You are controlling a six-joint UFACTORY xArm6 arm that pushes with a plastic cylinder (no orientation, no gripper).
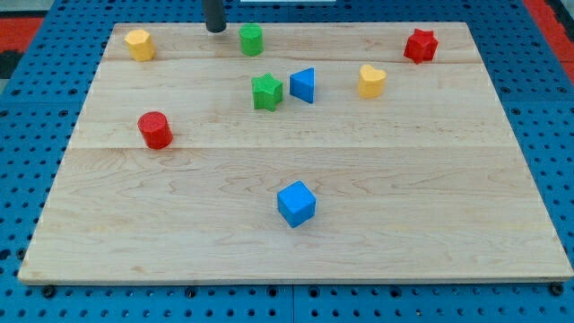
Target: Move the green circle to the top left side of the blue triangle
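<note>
The blue plastic cube (296,204) sits nearest, well below the blue triangle block (304,85); the green circle block (251,39) lies up-left of that triangle, the green star block (266,91) between them; my tip (215,29), fingerless and holding nothing, stands just left of the circle, so a closing nudge looks outstanding.

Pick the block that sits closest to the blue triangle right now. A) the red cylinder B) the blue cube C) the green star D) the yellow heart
C: the green star sits just off the view's left of the blue triangle, nearly touching it, while the yellow heart, the red cylinder and the blue cube all lie farther off.
</note>
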